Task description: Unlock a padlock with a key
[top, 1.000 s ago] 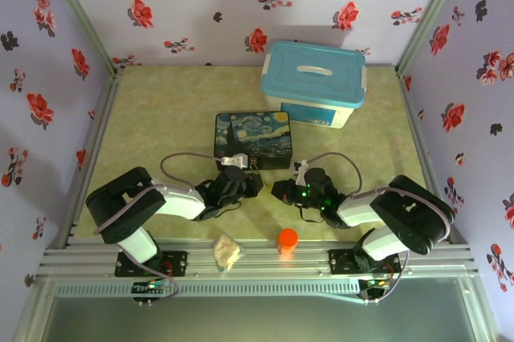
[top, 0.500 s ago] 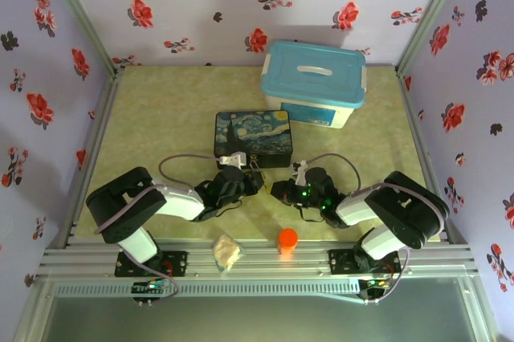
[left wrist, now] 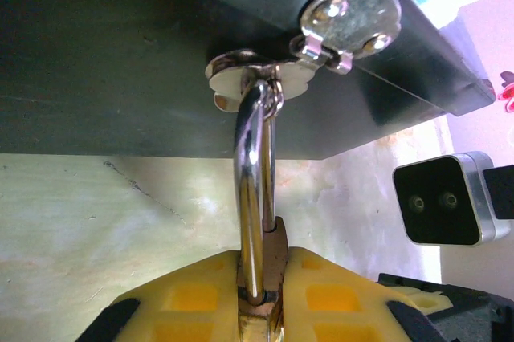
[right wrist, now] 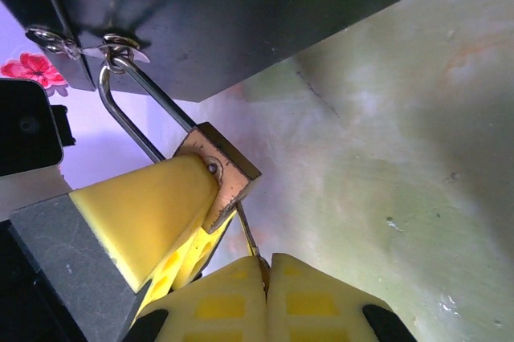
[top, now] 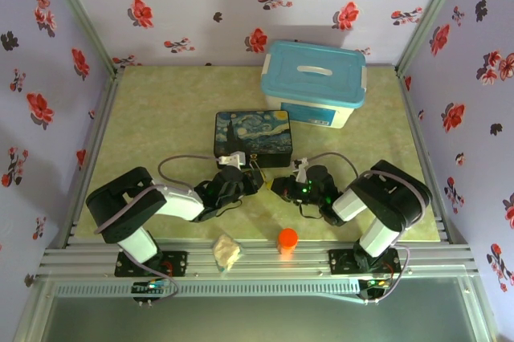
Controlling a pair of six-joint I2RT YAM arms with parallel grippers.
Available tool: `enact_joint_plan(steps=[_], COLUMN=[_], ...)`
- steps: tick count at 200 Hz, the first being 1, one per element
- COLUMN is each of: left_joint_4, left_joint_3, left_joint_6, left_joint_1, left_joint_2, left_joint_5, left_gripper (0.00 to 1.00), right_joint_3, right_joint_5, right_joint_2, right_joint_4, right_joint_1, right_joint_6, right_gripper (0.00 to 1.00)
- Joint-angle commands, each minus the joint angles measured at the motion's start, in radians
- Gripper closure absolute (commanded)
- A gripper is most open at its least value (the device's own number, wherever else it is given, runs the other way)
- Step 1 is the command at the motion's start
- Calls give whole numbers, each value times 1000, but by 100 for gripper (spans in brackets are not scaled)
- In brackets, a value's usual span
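- Left jaws are clamped on the padlock (right wrist: 220,175) body, steadying it while its shackle (left wrist: 253,173) hangs through the box (top: 253,137) clasp (left wrist: 257,77).
- That grip presents the padlock's base to the right jaws, which are pressed together on the key (right wrist: 246,232).
- The key tip reaches the base, in line for the keyhole; whether it is inside, I cannot tell.
- Next likely needs a straight push, then a twist.

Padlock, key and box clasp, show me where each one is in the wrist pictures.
padlock (right wrist: 218,167): right wrist view, on the face of its brass body.
key (right wrist: 248,233): right wrist view, on the thin shaft under the padlock.
box clasp (left wrist: 351,22): left wrist view, on the lobed silver plate.
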Motion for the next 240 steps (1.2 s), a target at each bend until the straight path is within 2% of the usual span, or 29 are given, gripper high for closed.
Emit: enact_joint_plan(steps=[1, 61, 111, 133, 153, 240], left_joint_4=[101, 142, 190, 214, 207, 244], left_joint_3=[-2, -9, -44, -54, -51, -34], left_joint_6=[-10, -45, -75, -81, -76, -88], left_joint_1=[6, 5, 4, 2, 1, -2], left_joint_2=[11, 11, -8, -12, -15, 15], left_joint_5=[-7, 27, 45, 47, 43, 29], left_gripper=[100, 100, 100, 100, 100, 100], right_joint_3=[-5, 18, 48, 81, 97, 123], right_joint_5=[-22, -38, -86, -146, -169, -126], right_joint_2=[27, 111, 131, 168, 179, 175], right_joint_4=[143, 275, 275, 274, 275, 274], right_joint_1=[-8, -20, -74, -91, -85, -34], right_joint_6=[22, 36, 38, 71, 93, 191], right_gripper=[100, 100, 100, 100, 100, 100])
